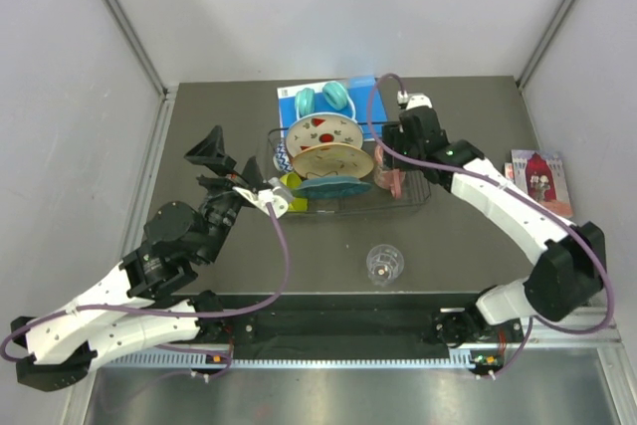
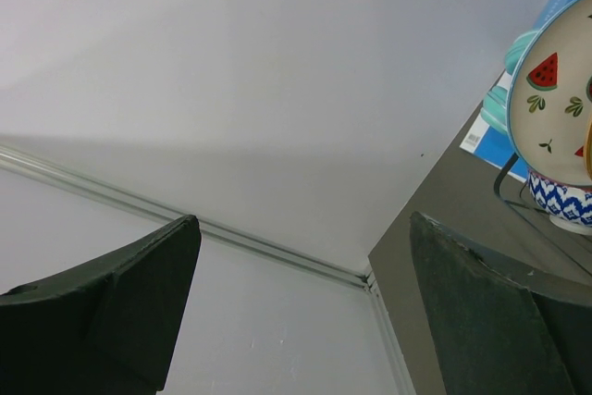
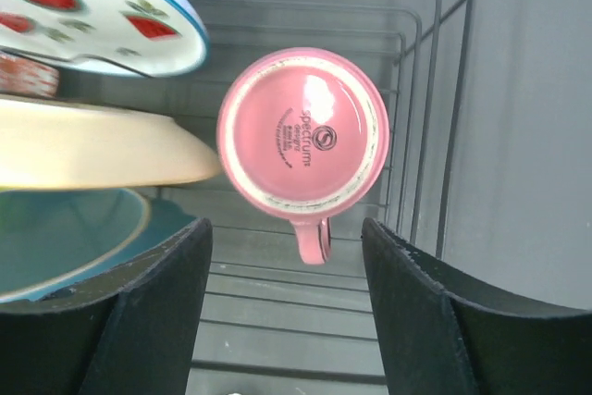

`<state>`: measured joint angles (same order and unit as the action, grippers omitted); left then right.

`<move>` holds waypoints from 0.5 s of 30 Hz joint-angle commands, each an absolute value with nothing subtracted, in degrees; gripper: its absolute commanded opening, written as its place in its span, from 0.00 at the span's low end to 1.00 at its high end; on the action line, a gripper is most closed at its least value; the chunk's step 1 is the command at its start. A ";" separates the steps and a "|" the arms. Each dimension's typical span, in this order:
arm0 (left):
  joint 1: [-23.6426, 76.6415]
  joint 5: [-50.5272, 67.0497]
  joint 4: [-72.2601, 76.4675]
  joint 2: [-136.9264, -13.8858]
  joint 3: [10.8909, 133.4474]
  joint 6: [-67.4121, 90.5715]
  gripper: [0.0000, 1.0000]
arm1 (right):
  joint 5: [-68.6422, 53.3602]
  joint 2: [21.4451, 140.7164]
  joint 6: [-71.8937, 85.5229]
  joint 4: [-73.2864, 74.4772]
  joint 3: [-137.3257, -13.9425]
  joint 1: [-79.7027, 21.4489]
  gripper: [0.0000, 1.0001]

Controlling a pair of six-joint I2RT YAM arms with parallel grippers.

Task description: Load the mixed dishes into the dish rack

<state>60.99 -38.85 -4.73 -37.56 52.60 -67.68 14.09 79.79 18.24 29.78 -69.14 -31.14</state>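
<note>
- The clear glass stands upright on the table, the nearest of the dishes and well apart from the dish rack. It looks to be the one piece not yet loaded.
- To its left, the left gripper has its jaws spread wide with nothing between them, and it points toward the far-left wall (not at any dish).
- Just right of that wrist, the lime-green bowl sits at the rack's near left corner. I cannot tell whether it is fully seated.
- Inside the rack, near to far, the teal plate, the cream-orange floral plate and the white watermelon plate stand tilted on edge. The small patterned bowl is at their left.
- At the rack's right end the pink mug rests base up. The right gripper hovers over it with its jaws partly open, gripping nothing.
- Beyond the rack, teal headphones lie on a blue book.
- Risks:
  - The right fingers are lined up with the mug's handle, so a skewed lift could clip it or nudge the floral plate's rim beside it.
  - The glass is smooth and easily tipped, so an off-centre squeeze could send it rolling.
  - The rack is crowded, so a careless placement could knock the tilted plates.
</note>
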 commanded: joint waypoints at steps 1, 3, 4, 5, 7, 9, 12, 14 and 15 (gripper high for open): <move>60.82 -39.02 -1.67 -37.44 53.09 -68.11 0.98 | 16.70 83.66 19.34 29.00 -73.03 -31.82 0.67; 60.82 -38.94 -1.58 -37.53 52.91 -68.29 0.98 | 18.28 85.68 19.69 29.18 -73.91 -31.82 0.67; 60.82 -38.94 -1.50 -37.36 52.82 -68.29 0.98 | 18.89 86.22 19.95 29.53 -74.61 -31.73 0.67; 60.82 -38.94 -1.32 -37.35 52.74 -68.55 0.98 | 19.94 86.57 20.21 29.53 -74.88 -31.64 0.67; 60.82 -38.94 -1.23 -37.27 52.65 -68.56 0.98 | 20.04 87.01 20.57 29.10 -75.15 -31.38 0.66; 60.82 -39.02 -1.23 -37.09 52.56 -68.73 0.98 | 20.13 87.36 20.74 28.83 -75.32 -31.20 0.66; 60.73 -39.02 -1.06 -36.92 52.30 -68.91 0.98 | 20.04 88.15 21.18 28.48 -75.85 -30.59 0.64; 60.82 -39.20 -1.05 -36.74 52.03 -69.08 0.98 | 20.21 88.33 21.36 28.21 -76.29 -29.98 0.64; 60.82 -39.29 -0.97 -36.56 51.77 -69.17 0.98 | 20.04 88.24 21.36 27.86 -76.38 -29.88 0.63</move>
<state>60.99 -38.85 -4.67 -37.60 52.60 -68.73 18.57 87.96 20.25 29.93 -72.84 -30.79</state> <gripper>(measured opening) 0.983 0.640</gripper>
